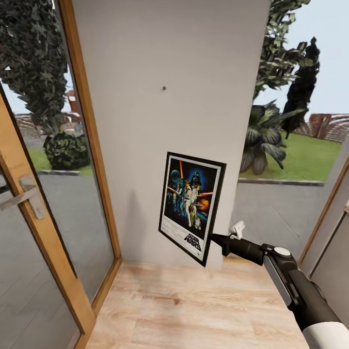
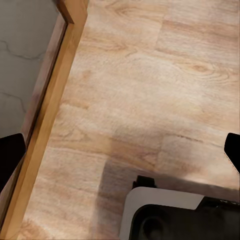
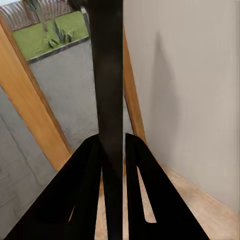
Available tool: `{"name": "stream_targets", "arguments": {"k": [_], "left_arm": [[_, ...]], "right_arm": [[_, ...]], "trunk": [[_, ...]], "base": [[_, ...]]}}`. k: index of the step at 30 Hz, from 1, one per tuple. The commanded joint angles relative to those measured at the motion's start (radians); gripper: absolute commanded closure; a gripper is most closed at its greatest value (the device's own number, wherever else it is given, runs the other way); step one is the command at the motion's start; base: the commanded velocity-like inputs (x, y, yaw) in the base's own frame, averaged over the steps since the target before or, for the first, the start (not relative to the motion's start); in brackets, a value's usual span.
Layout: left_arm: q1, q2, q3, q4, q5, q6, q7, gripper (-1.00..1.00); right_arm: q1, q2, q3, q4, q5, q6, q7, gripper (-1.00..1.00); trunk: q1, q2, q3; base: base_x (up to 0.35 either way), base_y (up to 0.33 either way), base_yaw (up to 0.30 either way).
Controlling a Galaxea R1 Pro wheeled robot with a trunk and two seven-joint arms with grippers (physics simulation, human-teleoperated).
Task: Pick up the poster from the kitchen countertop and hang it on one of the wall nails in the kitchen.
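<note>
While the left gripper (image 2: pixel 120 150) is hanging over the wooden floor (image 2: pixel 150 75) with fingers spread wide, the nail (image 1: pixel 164 88) is waiting bare above; the poster (image 1: pixel 191 206), already collected, is riding below it, pinched by the right gripper (image 3: pixel 114 150), hanging yet undone.

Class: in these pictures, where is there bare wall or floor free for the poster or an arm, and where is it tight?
Free: the grey wall around the wall nail, above the poster; the wooden floor between the door frame and right arm. Tight: at the poster's right edge, where the right gripper clamps it close to the wall.
</note>
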Motion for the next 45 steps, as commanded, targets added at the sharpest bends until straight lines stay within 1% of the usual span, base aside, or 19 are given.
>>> {"name": "stream_targets", "arguments": {"k": [1, 12, 26, 32, 33, 36, 37, 38, 39, 40, 42, 43, 45], "left_arm": [[0.001, 0.0, 0.001, -0.001, 0.0, 0.0, 0.0, -1.0], [0.001, 0.0, 0.002, -0.001, 0.0, 0.0, 0.0, -1.0], [0.001, 0.001, 0.002, -0.001, 0.0, 0.0, 0.0, -1.0], [0.001, 0.001, 0.002, -0.001, 0.0, 0.0, 0.0, -1.0], [0.001, 0.001, 0.002, -0.001, 0.0, 0.0, 0.0, -1.0], [0.001, 0.001, 0.002, -0.001, 0.0, 0.0, 0.0, -1.0], [0.001, 0.001, 0.003, -0.001, 0.0, 0.0, 0.0, -1.0], [0.001, 0.001, 0.002, -0.001, 0.0, 0.0, 0.0, -1.0], [0.001, 0.001, 0.002, -0.001, 0.0, 0.0, 0.0, -1.0], [0.001, 0.001, 0.002, -0.001, 0.0, 0.0, 0.0, -1.0], [0.001, 0.001, 0.003, -0.001, 0.0, 0.0, 0.0, -1.0], [0.001, 0.001, 0.002, -0.001, 0.0, 0.0, 0.0, -1.0], [0.001, 0.001, 0.002, -0.001, 0.0, 0.0, 0.0, -1.0]], "right_arm": [[0.0, -0.001, 0.001, 0.0, -0.012, 0.01, 0.0, 1.0], [0.0, -0.001, 0.001, -0.001, -0.012, 0.01, 0.001, 1.0], [0.0, 0.0, 0.001, -0.002, -0.012, 0.01, 0.001, 1.0], [0.006, -0.001, 0.001, -0.004, -0.012, 0.002, 0.002, 1.0], [0.023, -0.001, 0.001, -0.036, -0.012, 0.0, 0.011, 1.0], [0.031, -0.002, 0.005, -0.057, -0.012, -0.001, 0.02, 1.0], [0.032, -0.002, 0.03, -0.077, -0.012, 0.002, 0.051, 1.0], [0.031, -0.002, 0.045, -0.114, -0.012, 0.009, 0.072, 1.0], [0.031, -0.002, 0.048, -0.127, -0.012, 0.013, 0.077, 1.0], [0.03, -0.002, 0.053, -0.153, -0.012, 0.034, 0.083, 1.0], [0.026, -0.002, 0.056, -0.175, -0.012, 0.062, 0.088, 1.0], [0.022, -0.002, 0.058, -0.193, -0.012, 0.093, 0.091, 1.0], [0.01, -0.002, 0.06, -0.212, -0.013, 0.129, 0.095, 1.0]], "trunk": [[0.001, -0.001, 0.0], [0.001, -0.001, 0.006], [0.001, -0.001, 0.006], [0.001, -0.001, 0.006], [0.001, -0.001, 0.006], [0.001, -0.001, 0.006], [0.001, -0.001, 0.006], [0.001, -0.001, 0.006], [0.001, -0.001, 0.006], [0.001, -0.001, 0.006], [0.001, -0.001, 0.006], [0.001, -0.001, 0.006], [0.001, -0.001, 0.006]], "base": [[0.318, 0.0, 0.0], [0.112, 0.0, -0.113], [0.307, 0.0, -0.009], [0.135, 0.0, 0.0], [0.016, 0.0, 0.0], [0.008, 0.0, 0.0], [0.0, 0.0, 0.0], [0.0, 0.0, 0.0], [0.0, 0.0, 0.0], [0.0, 0.0, 0.0], [0.0, 0.0, 0.0], [0.0, 0.0, 0.0], [0.0, 0.0, 0.0]]}}
